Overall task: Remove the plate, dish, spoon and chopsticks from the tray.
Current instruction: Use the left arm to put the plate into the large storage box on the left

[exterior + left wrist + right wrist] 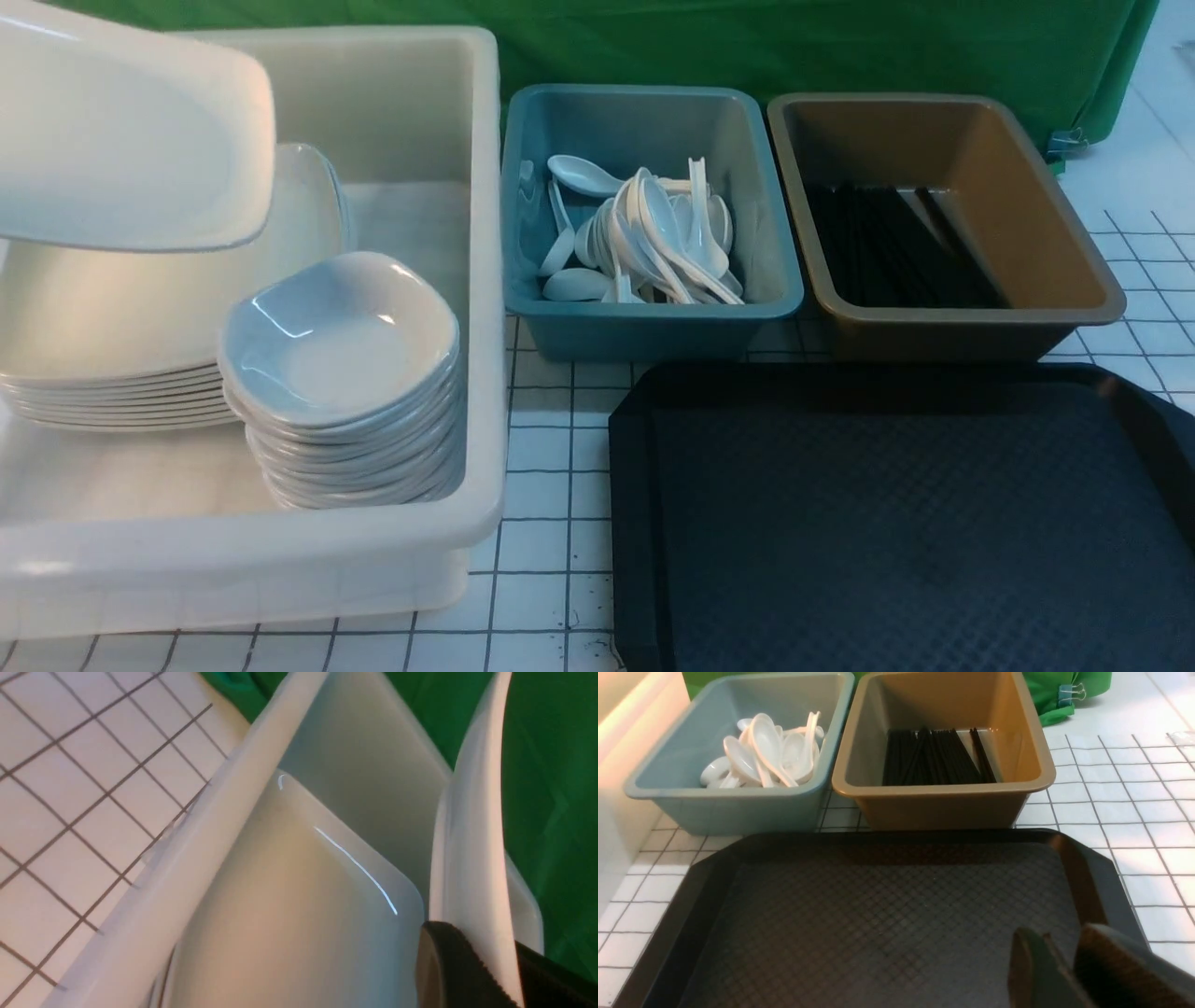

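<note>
Gripping plate (131, 131) edge, your left tool (472, 970) holds it tilted above white bin (467, 280); right tool (1064, 970) slightly parted, empty, over bare tray (878, 914) on tabletop (541, 467).

I can read no text, label, brand, number or sign in any of my three views.
</note>
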Available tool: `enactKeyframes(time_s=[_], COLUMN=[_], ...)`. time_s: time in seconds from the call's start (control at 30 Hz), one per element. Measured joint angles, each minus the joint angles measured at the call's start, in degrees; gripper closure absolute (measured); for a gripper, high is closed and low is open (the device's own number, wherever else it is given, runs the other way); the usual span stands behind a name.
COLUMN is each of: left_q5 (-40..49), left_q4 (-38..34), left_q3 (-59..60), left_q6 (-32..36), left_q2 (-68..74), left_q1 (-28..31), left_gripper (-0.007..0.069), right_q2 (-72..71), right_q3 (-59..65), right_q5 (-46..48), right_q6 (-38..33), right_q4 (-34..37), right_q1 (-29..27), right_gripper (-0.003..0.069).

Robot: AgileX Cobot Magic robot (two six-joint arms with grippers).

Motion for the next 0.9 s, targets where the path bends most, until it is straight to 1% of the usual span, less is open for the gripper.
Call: enactKeyframes(time_s=[0.2, 0.43, 0.77, 0.9], left_q5=[-0.3, 0.0, -6.8, -7.2], left_q4=[-2.7, -3.1, 0.3, 2.4], left_q3=[0.0, 0.2, 0.5, 0.5], left_q6=[1.9, 3.4, 4.0, 0.8], left_q2=[5.5, 8.4, 8.9, 8.9], left_q1=[0.0, -0.3, -6.5, -7.4], left_gripper=[0.0606, 0.0606, 0.0606, 0.0589], right_q2=[0.0, 0.0, 0.0, 0.0], right_q3=[0.0, 0.0, 0.0, 0.0], right_q5=[-0.2, -0.2, -0.3, -0.3], right_q6=[0.0, 0.1, 0.1, 0.1], right_q4=[0.0, 0.0, 0.0, 0.0], right_q1=[0.0, 0.0, 0.0, 0.0], right_gripper=[0.0512, 0.0500, 0.0491, 0.0484])
